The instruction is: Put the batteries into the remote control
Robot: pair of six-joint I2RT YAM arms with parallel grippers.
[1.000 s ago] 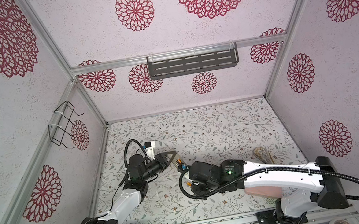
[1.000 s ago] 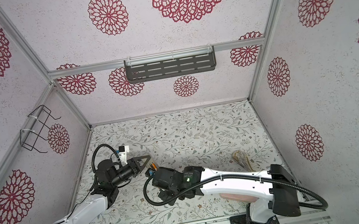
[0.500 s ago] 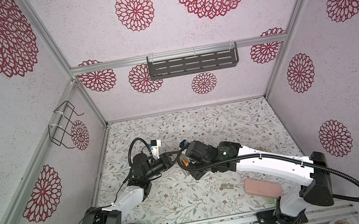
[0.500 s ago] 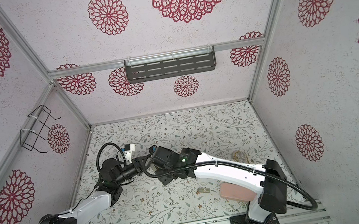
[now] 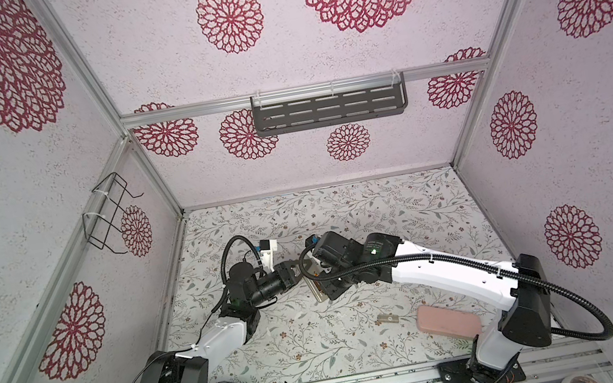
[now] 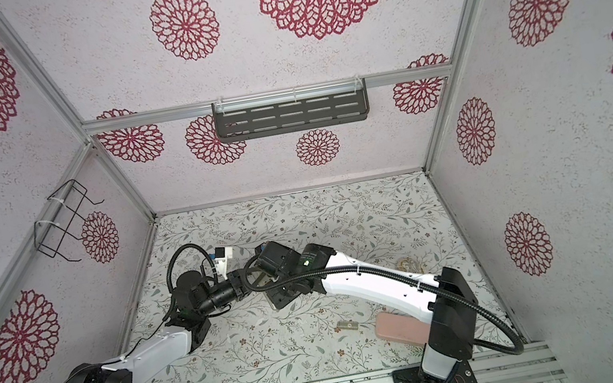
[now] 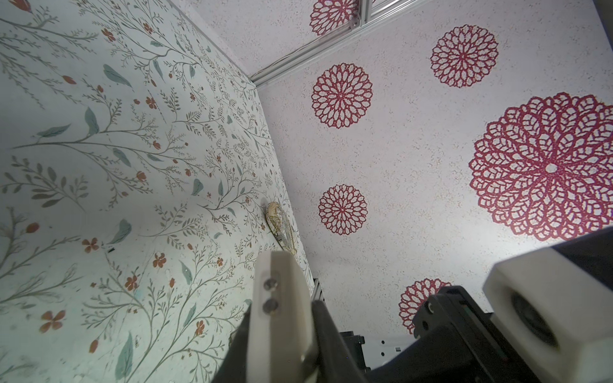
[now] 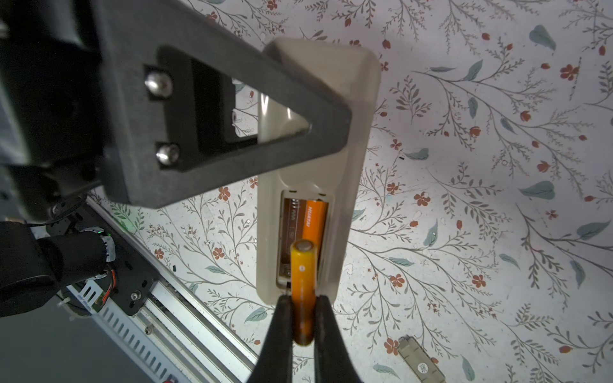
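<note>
Battery [image 8: 303, 291] pinched in our right gripper [image 8: 303, 331] needed, we judged, tilting flat into the remote control [image 8: 345, 215] that our left gripper [image 5: 297, 270] clamped.

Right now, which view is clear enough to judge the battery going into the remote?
Right wrist view: held battery in the right gripper and seated battery are sharp; glare streak and soft far end on the remote control. Top views: even light, but the right gripper and its arm hide the compartment. Left wrist view: foreground blurred, table washed pale.
</note>
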